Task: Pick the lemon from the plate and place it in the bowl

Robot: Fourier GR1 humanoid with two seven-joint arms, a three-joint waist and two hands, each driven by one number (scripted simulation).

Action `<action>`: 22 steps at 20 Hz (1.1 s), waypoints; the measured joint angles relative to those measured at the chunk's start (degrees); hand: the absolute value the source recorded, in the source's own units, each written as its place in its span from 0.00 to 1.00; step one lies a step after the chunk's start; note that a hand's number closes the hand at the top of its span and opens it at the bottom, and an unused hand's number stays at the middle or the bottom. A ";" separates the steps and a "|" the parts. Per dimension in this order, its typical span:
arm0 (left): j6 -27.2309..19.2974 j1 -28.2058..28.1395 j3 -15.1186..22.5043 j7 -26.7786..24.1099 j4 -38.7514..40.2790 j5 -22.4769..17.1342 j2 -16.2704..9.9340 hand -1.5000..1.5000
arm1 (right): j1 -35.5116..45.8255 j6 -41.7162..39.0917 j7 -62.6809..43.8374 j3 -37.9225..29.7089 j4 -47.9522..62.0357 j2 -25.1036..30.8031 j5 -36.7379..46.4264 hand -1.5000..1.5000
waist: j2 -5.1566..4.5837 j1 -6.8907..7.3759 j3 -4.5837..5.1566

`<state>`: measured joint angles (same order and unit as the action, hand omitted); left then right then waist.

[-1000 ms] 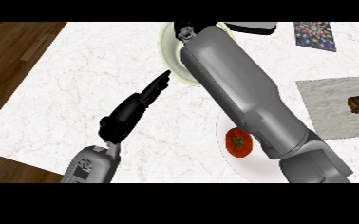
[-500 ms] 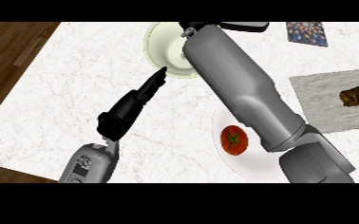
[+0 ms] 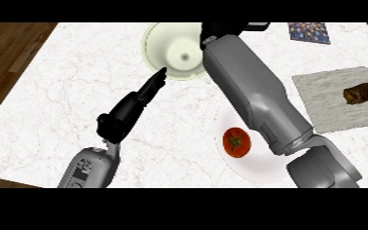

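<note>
A pale cream bowl (image 3: 176, 53) stands at the back centre of the white marble counter. On a white plate (image 3: 253, 169) at the front right lies a red, tomato-like fruit (image 3: 237, 142) with a green stem; no lemon shows. My right forearm runs from the lower right across the plate's edge to the bowl's right rim. My right hand (image 3: 231, 28) is there, and I cannot make out whether it holds anything. My left hand (image 3: 131, 111) lies open at the left, its straight fingers pointing at the bowl's near rim.
A grey cloth (image 3: 323, 100) with a brown item (image 3: 357, 93) lies at the right edge. A patterned square (image 3: 309, 32) sits at the back right. The wooden floor (image 3: 22, 44) shows beyond the counter's left edge.
The right forearm has swung to the right off the bowl, so more of the bowl shows. The left hand has barely moved and the red fruit stays on the plate.
</note>
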<state>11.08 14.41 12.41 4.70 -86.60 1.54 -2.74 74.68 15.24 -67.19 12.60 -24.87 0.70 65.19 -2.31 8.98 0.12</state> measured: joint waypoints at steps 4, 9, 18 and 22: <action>0.26 -0.03 -0.23 -0.62 0.24 -0.04 -0.23 0.50 | -2.12 3.47 2.77 -3.72 0.52 -0.10 -5.45 0.00 | -0.07 -0.11 -0.08; 0.33 -0.15 -0.49 -0.31 -0.04 -0.30 -0.21 0.50 | -2.53 10.43 6.42 -4.01 1.66 -0.17 -7.57 0.00 | 0.15 -0.47 -0.08; -0.37 -1.01 -2.22 -0.31 -0.12 -0.46 -0.96 0.50 | -1.12 26.19 5.94 -4.26 1.99 -0.09 -4.28 0.00 | 1.12 -3.11 -0.02; -0.76 -2.46 -2.67 0.00 -0.81 -0.57 -1.22 0.50 | -2.48 32.79 4.75 -5.54 1.45 -0.12 -3.21 0.00 | 1.78 -4.62 -0.04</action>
<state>10.31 11.94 9.74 4.70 -87.41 0.97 -3.96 72.20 48.03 -62.45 7.06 -23.41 0.58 61.97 -0.54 4.36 0.08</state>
